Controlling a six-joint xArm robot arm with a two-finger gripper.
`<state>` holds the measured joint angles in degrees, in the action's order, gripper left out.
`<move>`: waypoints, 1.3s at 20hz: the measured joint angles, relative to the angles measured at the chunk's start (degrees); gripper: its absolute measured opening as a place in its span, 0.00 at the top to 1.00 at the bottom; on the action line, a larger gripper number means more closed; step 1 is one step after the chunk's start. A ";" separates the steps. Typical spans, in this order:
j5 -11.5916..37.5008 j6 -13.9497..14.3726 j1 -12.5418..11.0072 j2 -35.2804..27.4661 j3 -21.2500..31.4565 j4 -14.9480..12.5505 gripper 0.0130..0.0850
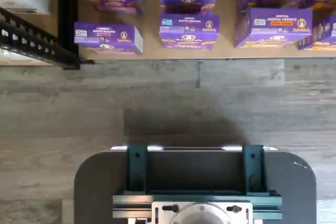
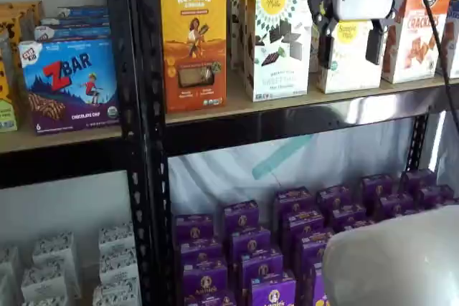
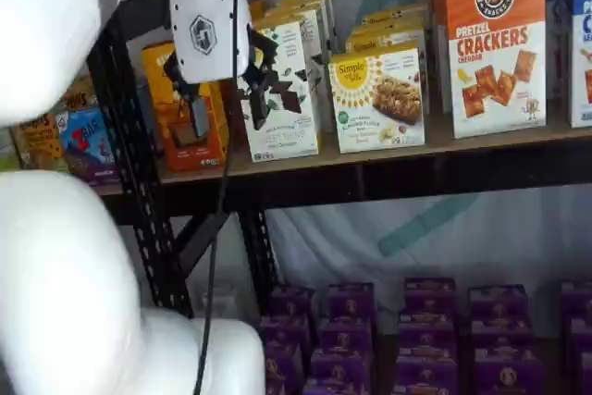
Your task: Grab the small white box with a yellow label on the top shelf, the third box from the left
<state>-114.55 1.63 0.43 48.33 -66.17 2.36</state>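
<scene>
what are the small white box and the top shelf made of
Small white box: looks like printed paperboard, matte, with sharp folded edges and a yellow logo. Top shelf: tan board with a wood look, possibly laminate, and a black metal front rail with a slight sheen.

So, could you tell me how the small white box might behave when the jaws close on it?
The small white box looks like thin cardboard, so probably light and crushable. It stands upright between neighbours on the top shelf, so a push may tip it backward. Its smooth printed faces could slip.

We see a mock shop aisle — black perforated uprights (image 2: 147, 177), the top shelf (image 3: 388, 156), stocked purple boxes (image 2: 251, 263).
</scene>
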 joint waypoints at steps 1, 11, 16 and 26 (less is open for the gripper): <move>0.13 -0.55 -1.04 0.11 0.13 1.16 0.00; 0.82 -0.54 -1.35 1.23 0.88 2.10 0.00; 1.79 0.35 0.79 1.72 1.52 -0.91 0.00; 12.48 -8.48 -7.54 -2.75 2.81 -4.26 0.00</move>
<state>-102.07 -6.84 -7.11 45.58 -63.36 -1.90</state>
